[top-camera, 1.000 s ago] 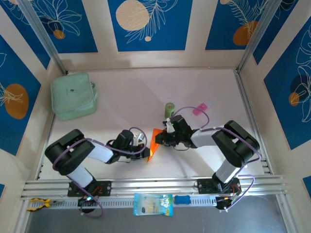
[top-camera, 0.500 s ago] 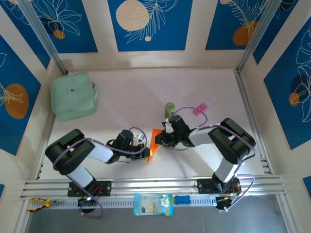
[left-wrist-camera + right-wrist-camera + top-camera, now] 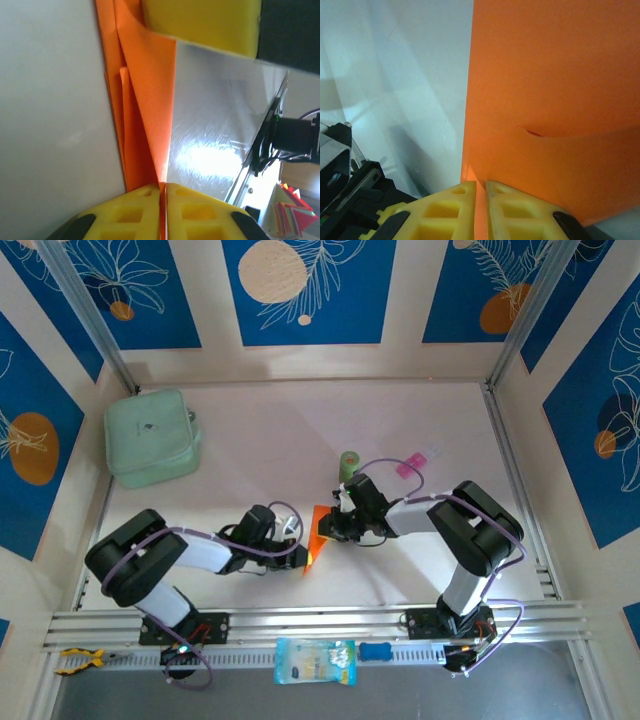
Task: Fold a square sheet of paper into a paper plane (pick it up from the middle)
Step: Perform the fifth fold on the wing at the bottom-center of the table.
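Paper sheet [image 3: 316, 536] loose between slightly open left fingers [image 3: 129, 216], tight between right fingers [image 3: 516, 212].

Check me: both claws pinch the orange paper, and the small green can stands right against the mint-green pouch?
No: the top view shows the green can well apart from the mint-green pouch, near the right gripper. That one does pinch the orange paper, but the left gripper is slightly open around it.

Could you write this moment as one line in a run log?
left gripper: slightly open around orange paper | right gripper: shut on orange paper | orange paper: partly folded
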Motion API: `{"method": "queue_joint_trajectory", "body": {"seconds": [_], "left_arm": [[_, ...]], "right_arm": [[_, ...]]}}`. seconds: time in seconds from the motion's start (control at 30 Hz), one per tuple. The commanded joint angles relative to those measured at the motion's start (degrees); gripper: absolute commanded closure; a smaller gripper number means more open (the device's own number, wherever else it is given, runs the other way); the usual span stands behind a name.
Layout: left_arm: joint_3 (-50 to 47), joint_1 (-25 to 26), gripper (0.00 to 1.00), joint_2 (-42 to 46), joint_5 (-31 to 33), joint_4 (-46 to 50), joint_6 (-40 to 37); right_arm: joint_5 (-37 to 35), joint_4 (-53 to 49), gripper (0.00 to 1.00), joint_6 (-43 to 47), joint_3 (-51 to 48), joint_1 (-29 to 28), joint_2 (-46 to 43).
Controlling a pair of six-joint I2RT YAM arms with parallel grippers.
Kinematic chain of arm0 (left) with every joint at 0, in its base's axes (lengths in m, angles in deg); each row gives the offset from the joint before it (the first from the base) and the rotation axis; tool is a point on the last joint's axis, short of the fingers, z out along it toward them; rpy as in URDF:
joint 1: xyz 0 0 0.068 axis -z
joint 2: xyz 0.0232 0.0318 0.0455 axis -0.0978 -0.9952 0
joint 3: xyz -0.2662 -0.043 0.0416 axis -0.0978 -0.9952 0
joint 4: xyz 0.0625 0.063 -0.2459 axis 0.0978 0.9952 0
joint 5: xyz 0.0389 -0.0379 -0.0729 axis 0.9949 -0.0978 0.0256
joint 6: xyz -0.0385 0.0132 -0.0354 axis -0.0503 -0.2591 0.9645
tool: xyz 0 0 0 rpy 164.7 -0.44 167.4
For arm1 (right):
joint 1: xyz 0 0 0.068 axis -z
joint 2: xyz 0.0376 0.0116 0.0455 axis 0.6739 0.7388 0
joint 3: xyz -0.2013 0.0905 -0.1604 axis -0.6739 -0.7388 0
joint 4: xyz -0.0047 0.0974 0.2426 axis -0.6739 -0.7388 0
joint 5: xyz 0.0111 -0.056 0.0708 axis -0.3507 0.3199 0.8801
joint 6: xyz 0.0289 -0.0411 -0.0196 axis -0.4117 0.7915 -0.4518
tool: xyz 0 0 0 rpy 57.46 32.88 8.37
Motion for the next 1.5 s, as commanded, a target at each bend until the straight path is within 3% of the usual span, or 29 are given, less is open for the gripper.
{"method": "queue_joint_trajectory", "body": {"seconds": [0.0, 0.17, 0.3, 0.43, 0.8, 0.93, 1.13, 1.3, 1.47], "left_arm": [[0.5, -0.3, 0.99, 1.3, -3.3, 7.3, -3.4], [0.7, -0.1, 1.00, 1.6, -4.2, 8.2, -4.1], [1.3, 0.3, 0.91, 1.9, -5.1, 9.8, -4.9], [1.4, 0.7, 1.00, 3.3, -4.0, 12.8, -6.0], [5.0, 3.5, 0.95, 3.8, 0.1, 24.8, -11.0], [5.2, 4.3, 1.00, 3.1, 0.9, 26.0, -11.3], [4.8, 5.8, 0.97, 3.3, 2.4, 27.3, -10.8], [4.9, 6.5, 0.96, 6.8, 3.8, 28.7, -10.3], [5.6, 6.5, 0.90, 15.3, 10.2, 34.6, -10.7]], "right_arm": [[-4.6, -4.3, 0.86, 0.1, 0.1, -0.7, 3.3], [-5.1, -5.2, 0.86, 0.0, 0.7, -1.1, 3.5], [-5.6, -5.6, 0.86, 0.0, 0.8, -1.3, 3.4], [-5.9, -6.2, 0.87, -0.1, 0.8, -1.5, 3.3], [-6.6, -6.5, 0.87, -0.4, 0.8, -1.9, 3.4], [-6.7, -6.4, 0.87, -0.6, 0.7, -2.1, 3.4], [-6.9, -6.5, 0.87, -0.7, 0.6, -2.1, 3.5], [-6.8, -6.4, 0.87, -0.7, 0.6, -2.1, 3.6], [-6.7, -6.5, 0.87, -0.6, 0.6, -2.1, 3.6]]}}
